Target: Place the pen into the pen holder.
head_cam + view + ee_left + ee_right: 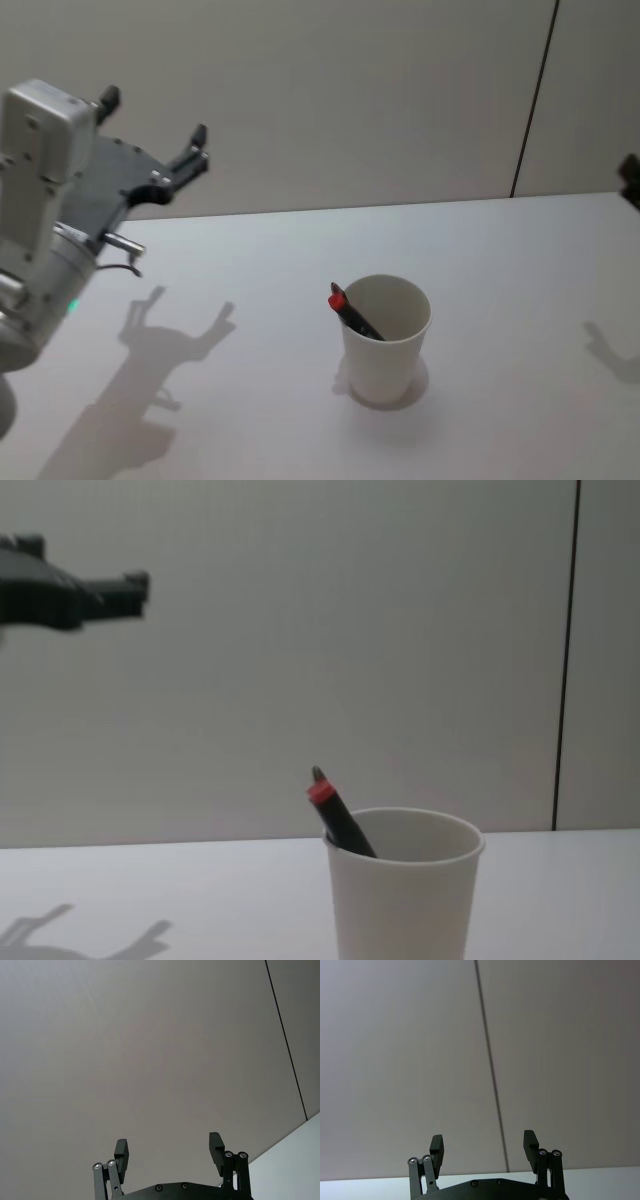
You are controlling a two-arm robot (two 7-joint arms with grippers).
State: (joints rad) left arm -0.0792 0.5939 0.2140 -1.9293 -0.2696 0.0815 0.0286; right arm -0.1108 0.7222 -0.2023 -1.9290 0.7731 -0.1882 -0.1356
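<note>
One pen (352, 312) stood inside the one pen holder (385, 345), a plain white paper cup on the white table (250, 300). Most of the pen's dark barrel was hidden below the rolled rim; only its upper end with a red band showed, leaning toward the robot's left against the rim. In the chest view the pen's tip (318, 777) rose above the cup (400, 895), whose base was cut off by the lower edge. No writing or label could be made out on either.

The left gripper (150, 120) hung raised above the table's left side, well apart from the cup, its two fingers spread wide and holding nothing; the left wrist view showed the same gap between its fingertips (121, 1150). The right gripper (482, 1144) also had its fingers parted and empty, facing the wall with a strip of table below.
</note>
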